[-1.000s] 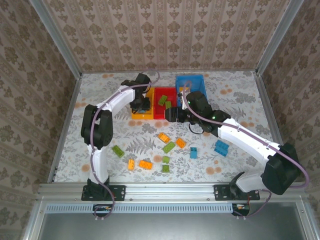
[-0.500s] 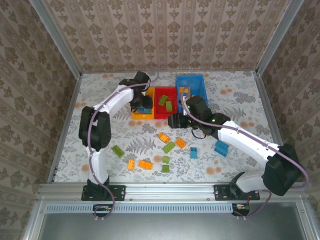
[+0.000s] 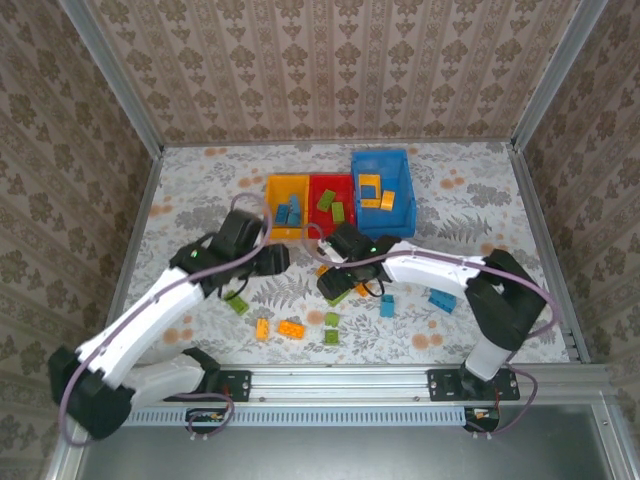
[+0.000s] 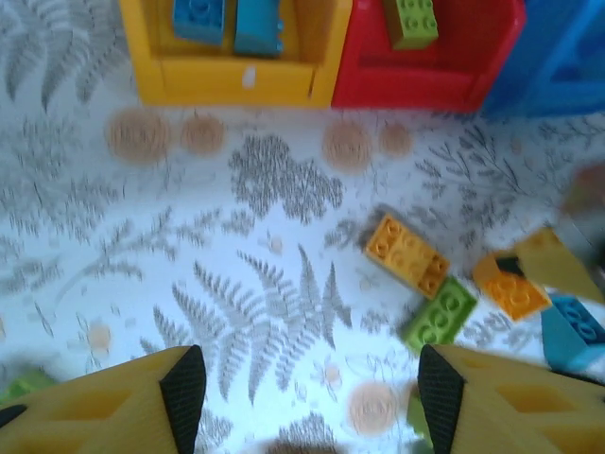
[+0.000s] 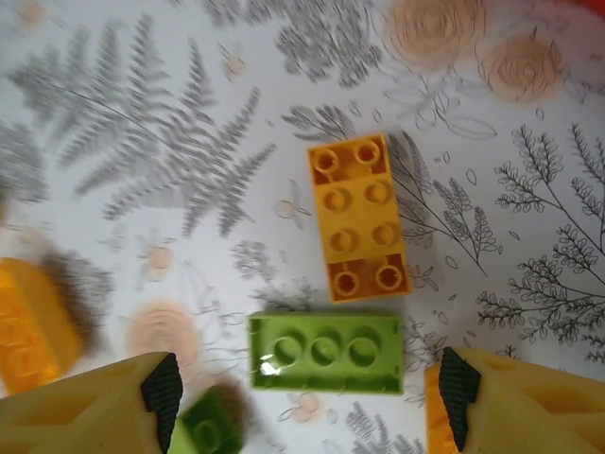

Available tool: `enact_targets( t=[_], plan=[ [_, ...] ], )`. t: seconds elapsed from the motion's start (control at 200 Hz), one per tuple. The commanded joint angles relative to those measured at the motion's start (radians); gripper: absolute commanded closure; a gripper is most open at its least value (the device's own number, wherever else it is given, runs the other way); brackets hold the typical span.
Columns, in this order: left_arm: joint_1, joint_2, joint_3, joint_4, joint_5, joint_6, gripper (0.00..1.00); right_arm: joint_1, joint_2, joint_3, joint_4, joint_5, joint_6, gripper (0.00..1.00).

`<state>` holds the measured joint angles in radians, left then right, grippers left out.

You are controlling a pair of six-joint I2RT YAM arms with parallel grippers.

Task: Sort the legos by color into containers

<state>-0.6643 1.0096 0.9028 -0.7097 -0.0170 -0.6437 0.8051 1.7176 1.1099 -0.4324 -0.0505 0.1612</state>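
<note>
- Your left end effector [image 4: 312, 388] hangs wide and empty over the left-middle of the surface [image 3: 190, 200]. Only bare print lies between its fingers, so I'd expect closing here to catch nothing. The closest loose piece, a green brick [image 3: 237, 302], lies toward the near edge.
- Your right end effector [image 5: 312, 392] is wide with nothing gripped, astride a lime three-stud brick [image 5: 326, 352] mid-surface. An orange eight-stud brick [image 5: 357, 216] lies just beside it, so a skewed closing could nudge or pinch both.
- Toward the far edge, the yellow bin [image 4: 236, 83] holds blue bricks, the red bin [image 4: 425, 87] green ones and the blue bin [image 3: 380, 157] orange ones. Bin colour doesn't match brick colour, so a mis-drop is easy.
- The bricks are hard, glossy plastic with round studs and square corners. Their smooth sides would likely slip from a shallow pinch.
- The bins are open-topped plastic rectangles. The surface is flat and matte, printed with ferns and flowers.
</note>
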Motion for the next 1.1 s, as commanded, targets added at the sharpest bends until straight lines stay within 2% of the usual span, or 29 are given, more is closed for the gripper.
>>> enact_targets(
  t=[0.0, 0.225, 0.415, 0.505, 0.55, 0.74, 0.855, 0.965, 1.095],
  plan=[
    [-0.02, -0.132, -0.096, 0.009, -0.035, -0.137, 0.34, -0.002, 0.087, 0.082, -0.06, 0.044, -0.062, 0.24],
    [-0.026, -0.247, -0.136, -0.071, -0.073, -0.174, 0.35, -0.003, 0.204, 0.157, -0.072, 0.096, -0.076, 0.29],
    [-0.037, -0.249, -0.123, -0.064, -0.082, -0.168, 0.36, -0.003, 0.27, 0.206, -0.083, 0.08, -0.058, 0.54],
    [-0.04, -0.241, -0.112, -0.048, -0.076, -0.153, 0.36, -0.004, 0.242, 0.187, -0.065, 0.087, -0.044, 0.71],
    [-0.043, -0.231, -0.104, -0.035, -0.065, -0.142, 0.36, -0.004, 0.197, 0.163, -0.047, 0.1, -0.038, 0.75],
    [-0.087, -0.114, -0.025, 0.038, -0.045, -0.074, 0.36, -0.058, -0.061, 0.078, -0.045, 0.174, 0.012, 0.79],
    [-0.128, -0.008, 0.037, 0.094, -0.045, -0.036, 0.36, -0.179, -0.182, 0.015, -0.038, 0.137, 0.078, 0.78],
    [-0.162, 0.091, 0.105, 0.143, -0.044, 0.003, 0.36, -0.297, -0.179, 0.017, -0.023, 0.068, 0.104, 0.78],
    [-0.204, 0.199, 0.197, 0.16, -0.044, 0.061, 0.36, -0.383, -0.055, 0.124, -0.047, 0.003, 0.113, 0.77]
  ],
)
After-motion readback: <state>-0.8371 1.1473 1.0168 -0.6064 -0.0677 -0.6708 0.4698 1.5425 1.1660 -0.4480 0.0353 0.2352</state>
